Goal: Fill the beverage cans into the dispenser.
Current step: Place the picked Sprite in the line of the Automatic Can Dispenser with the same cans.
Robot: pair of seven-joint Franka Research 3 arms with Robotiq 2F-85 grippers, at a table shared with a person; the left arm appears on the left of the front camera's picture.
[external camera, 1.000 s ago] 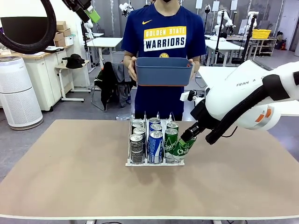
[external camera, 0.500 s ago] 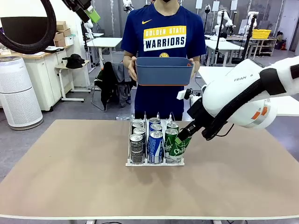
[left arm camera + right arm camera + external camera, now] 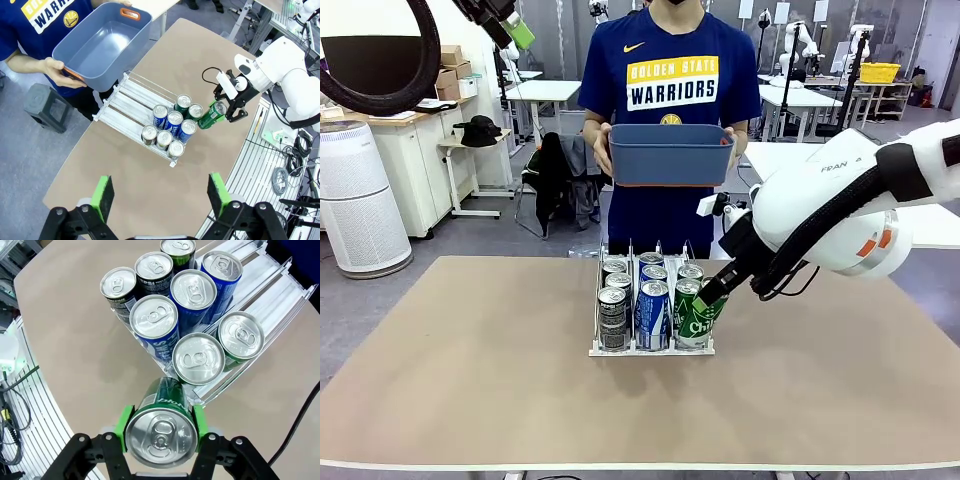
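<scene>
A clear dispenser (image 3: 651, 345) is seen at the middle of the bench (image 3: 470, 390), holding eight upright cans (image 3: 651, 314) in three lanes, grouped toward the end nearer the robot. A green can (image 3: 700, 318) is gripped by the right gripper (image 3: 712, 291), its jaws closed on the can's sides, and is held tilted at the dispenser's near right corner, against the front green can there. The left gripper (image 3: 161, 194) is held high above the bench with its jaws wide apart and nothing between them. Beyond the far edge, an empty blue-grey tub (image 3: 670, 152) is held by a person's hands (image 3: 602, 150).
</scene>
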